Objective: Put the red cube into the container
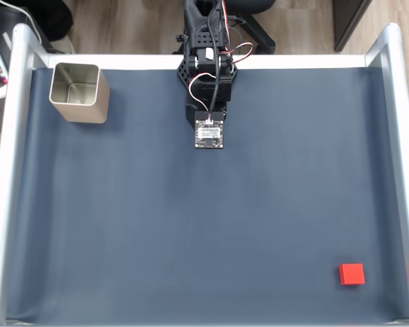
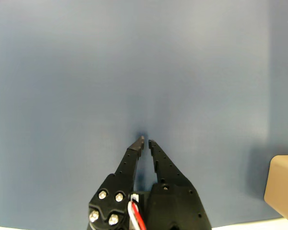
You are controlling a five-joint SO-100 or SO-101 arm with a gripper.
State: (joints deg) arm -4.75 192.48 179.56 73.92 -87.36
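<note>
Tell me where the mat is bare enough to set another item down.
In the fixed view most of the mat is bare: the whole middle and lower left, bordered by the tin at upper left, the arm at top centre and the red cube at lower right. The upper right is free too. It is tightest around the arm, where the nearly shut end effector sits.

container [image 1: 80,92] far left, red cube [image 1: 352,274] lower right

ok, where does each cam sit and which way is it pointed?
Fixed view: overhead, looking straight down on the mat; arm at top centre, tin top left, cube bottom right.
Wrist view: on the arm, looking along the nearly shut gripper at the mat.
Shared: mat, arm, and the tin at the wrist view's right edge.
</note>
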